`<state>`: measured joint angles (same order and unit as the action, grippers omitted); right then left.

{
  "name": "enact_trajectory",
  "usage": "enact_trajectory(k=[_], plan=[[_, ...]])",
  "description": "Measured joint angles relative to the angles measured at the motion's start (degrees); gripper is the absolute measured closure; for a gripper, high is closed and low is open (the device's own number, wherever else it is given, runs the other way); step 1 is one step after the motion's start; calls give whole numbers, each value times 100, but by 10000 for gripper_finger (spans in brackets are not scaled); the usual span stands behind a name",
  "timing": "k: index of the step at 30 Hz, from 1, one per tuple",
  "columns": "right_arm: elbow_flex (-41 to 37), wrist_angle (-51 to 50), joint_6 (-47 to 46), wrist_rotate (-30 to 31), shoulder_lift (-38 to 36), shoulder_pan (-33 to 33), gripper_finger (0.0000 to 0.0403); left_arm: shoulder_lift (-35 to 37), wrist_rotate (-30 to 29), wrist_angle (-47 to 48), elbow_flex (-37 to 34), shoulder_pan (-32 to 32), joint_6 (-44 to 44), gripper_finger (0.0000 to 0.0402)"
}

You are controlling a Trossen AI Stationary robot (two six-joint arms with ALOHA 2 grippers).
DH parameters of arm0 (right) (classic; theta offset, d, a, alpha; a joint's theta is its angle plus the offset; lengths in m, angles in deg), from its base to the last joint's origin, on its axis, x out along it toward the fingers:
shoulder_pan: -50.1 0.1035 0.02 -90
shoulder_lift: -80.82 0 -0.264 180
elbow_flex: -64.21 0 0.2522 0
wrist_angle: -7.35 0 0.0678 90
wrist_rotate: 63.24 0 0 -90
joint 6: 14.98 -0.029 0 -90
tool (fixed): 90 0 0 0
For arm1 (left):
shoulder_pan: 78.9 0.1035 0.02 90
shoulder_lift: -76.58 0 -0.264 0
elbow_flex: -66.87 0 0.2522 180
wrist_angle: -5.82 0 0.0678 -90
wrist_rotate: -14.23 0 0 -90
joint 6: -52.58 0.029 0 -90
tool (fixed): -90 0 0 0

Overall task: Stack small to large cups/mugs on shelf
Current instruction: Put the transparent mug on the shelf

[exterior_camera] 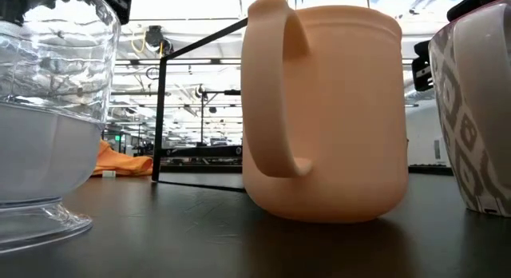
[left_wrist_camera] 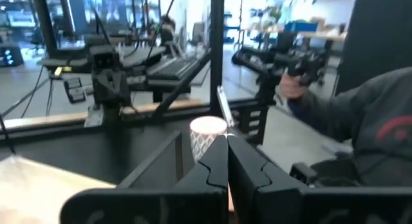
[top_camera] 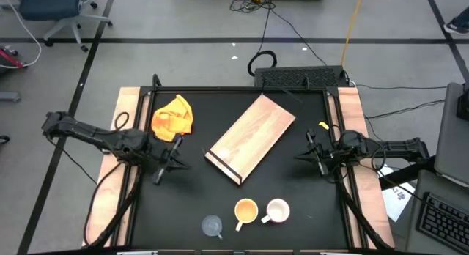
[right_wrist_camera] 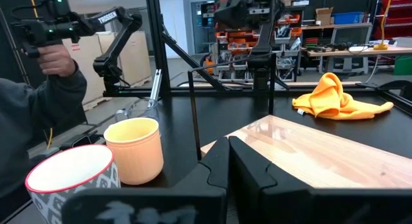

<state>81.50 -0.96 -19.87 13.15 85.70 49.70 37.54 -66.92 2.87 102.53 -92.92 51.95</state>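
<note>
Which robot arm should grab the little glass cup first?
Probably the left. The glass cup sits leftmost in the row, on the left hand's side; the right hand is beyond both mugs.

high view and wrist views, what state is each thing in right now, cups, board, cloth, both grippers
tiny clear glass cup: upright, empty, on the black tabletop
yellow-orange mug with handle: upright, empty, between the other two
white mug with handle: upright, empty
light wooden board with a dark end strip: flat, bare, lying diagonally
yellow cloth: crumpled
left gripper: shut, empty
right gripper: shut, empty
</note>
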Motion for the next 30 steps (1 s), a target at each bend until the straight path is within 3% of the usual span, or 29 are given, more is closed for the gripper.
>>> enact_trajectory(k=[11, 15, 20, 23, 30], plan=[[0, 3, 0, 2, 0, 1, 403, -621, -445, -207, 296, -545, 52, 401], [0, 4, 0, 2, 0, 2, 403, -859, -479, -816, 299, -787, -116, 401], [0, 4, 0, 2, 0, 2, 403, -1219, -926, -1579, 299, -1234, -65, 401], [0, 2, 0, 2, 0, 2, 403, -1374, -1217, -1822, 299, -1411, -58, 401], [0, 3, 0, 2, 0, 0, 403, -1764, -1275, -2114, 488, -1685, -30, 402]])
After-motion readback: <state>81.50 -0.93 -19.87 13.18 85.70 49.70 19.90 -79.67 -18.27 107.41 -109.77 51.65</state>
